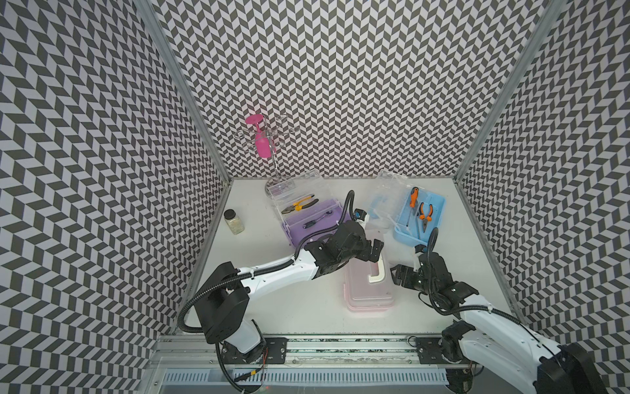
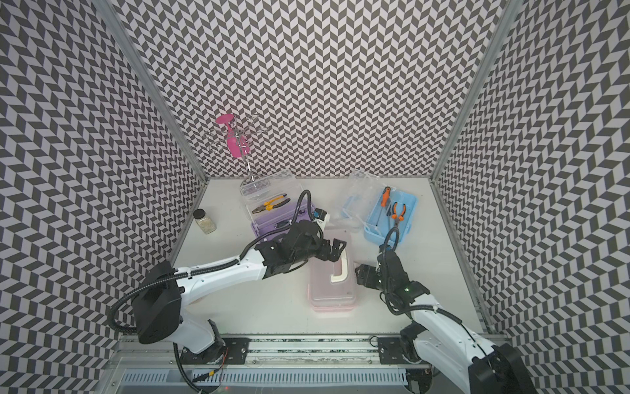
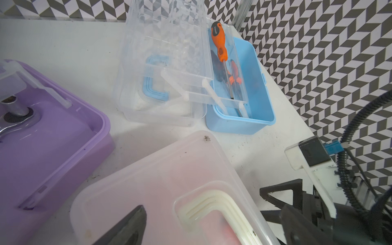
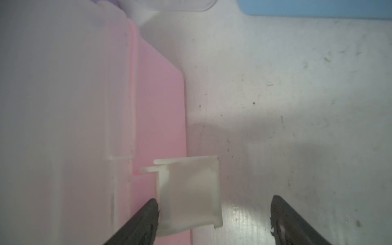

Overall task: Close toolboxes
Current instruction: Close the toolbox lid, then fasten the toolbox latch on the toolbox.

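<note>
At the far left of your table (image 1: pixel 272 300), a small jar (image 1: pixel 234 221) with a black cap is standing alone. Beside it, the purple toolbox (image 1: pixel 306 235) is sitting open, its clear lid (image 1: pixel 293 186) standing up behind the base. Your left claw (image 1: pixel 376 252) is reaching over the far end of the pink toolbox (image 1: pixel 370 293), just by its white handle (image 1: pixel 376 273). Its jaws are wide apart, but you cannot tell from these views whether it is touching the lid.

The pink toolbox is lying mid-table with its lid down. Your right claw (image 1: pixel 397 274) is sitting low beside that box's right side with its jaws apart. In the right wrist view, a white latch (image 4: pixel 191 193) is sticking out from the pink base between the fingers (image 4: pixel 144 220), just beside 1 of them and well clear of the other.

Farthest right, the blue toolbox (image 1: pixel 407 237) is lying open. Its own clear lid (image 1: pixel 378 204) is folded out onto the table, and an orange screwdriver (image 1: pixel 413 197) and orange pliers (image 1: pixel 425 213) are resting inside.
</note>
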Controlling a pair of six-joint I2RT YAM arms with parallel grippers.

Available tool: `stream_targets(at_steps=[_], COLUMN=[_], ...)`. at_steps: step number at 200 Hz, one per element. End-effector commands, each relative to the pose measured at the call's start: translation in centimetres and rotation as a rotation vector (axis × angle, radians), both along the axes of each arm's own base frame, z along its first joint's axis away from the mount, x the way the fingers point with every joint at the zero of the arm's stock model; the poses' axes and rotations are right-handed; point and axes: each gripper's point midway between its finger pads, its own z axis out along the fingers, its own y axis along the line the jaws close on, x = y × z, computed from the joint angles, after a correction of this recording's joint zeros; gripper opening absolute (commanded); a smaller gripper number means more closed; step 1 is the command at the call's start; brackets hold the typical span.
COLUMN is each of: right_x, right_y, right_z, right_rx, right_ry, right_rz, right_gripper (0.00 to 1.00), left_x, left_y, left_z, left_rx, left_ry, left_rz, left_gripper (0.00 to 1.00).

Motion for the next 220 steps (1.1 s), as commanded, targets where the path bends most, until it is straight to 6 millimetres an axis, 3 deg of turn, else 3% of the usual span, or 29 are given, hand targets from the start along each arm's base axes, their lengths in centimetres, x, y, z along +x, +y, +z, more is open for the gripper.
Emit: stream_targets(at_steps=[1, 43, 145, 181, 220], right_x=[0.2, 1.3, 5.3, 5.6, 4.1], right_y=[3.0, 6.0, 10.2, 8.6, 6.3], right_z=[1.7, 2.9, 5.3, 5.6, 4.3], right_rx=[0.113, 0.158, 0.166, 0.095, 0.026], right_ry=[-0.048, -0.073, -0.129, -0.145, -0.13], right_rz=[0.08, 0.139, 0.199, 0.146, 0.105], right_gripper=[0.82, 0.82, 0.82, 0.83, 0.83], left_x=[-0.3, -0.1, 0.5, 0.1, -1.2], left_y=[1.2, 2.9, 7.4, 8.2, 8.2], left_z=[0.1, -0.7, -1.3, -1.0, -1.1], left_rx=[0.018, 0.072, 0.151, 0.214, 0.287], left_ry=[-0.003, -0.008, -0.024, -0.043, -0.052], left_rz=[0.027, 0.079, 0.195, 0.227, 0.226], left_gripper=[0.99, 0.99, 0.99, 1.0, 0.99])
